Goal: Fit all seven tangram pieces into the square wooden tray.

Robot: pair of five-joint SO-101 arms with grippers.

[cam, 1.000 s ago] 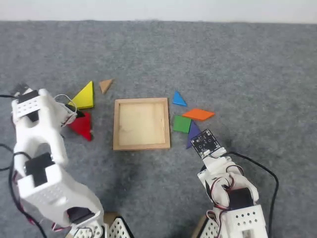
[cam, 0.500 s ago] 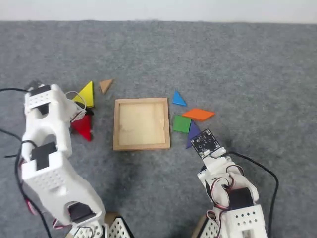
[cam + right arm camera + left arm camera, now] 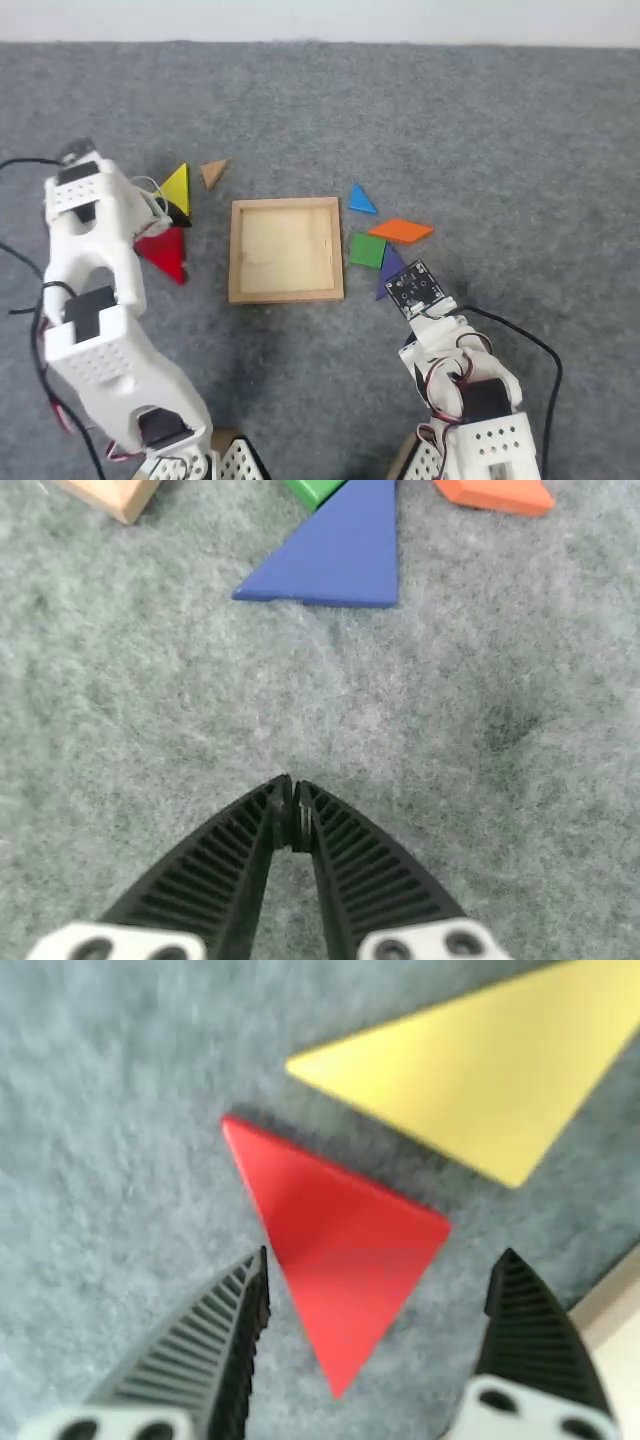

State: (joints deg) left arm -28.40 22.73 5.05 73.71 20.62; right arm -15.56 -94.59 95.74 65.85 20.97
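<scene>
Seven pieces [image 3: 400,230] lie beside the tray [image 3: 236,250] mid-desk. We see the left gripper [image 3: 385,1260] spread wide astride the red triangle [image 3: 335,1250], gripping nothing; the right gripper [image 3: 293,785] is closed, empty, near the blue triangle [image 3: 340,555].

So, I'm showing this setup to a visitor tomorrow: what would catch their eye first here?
The empty square wooden tray sits in the middle of the grey carpet. Left of it, the left end effector is open over a red triangle, with a yellow triangle just beyond. The right end effector is shut over bare carpet, short of a blue triangle.
</scene>
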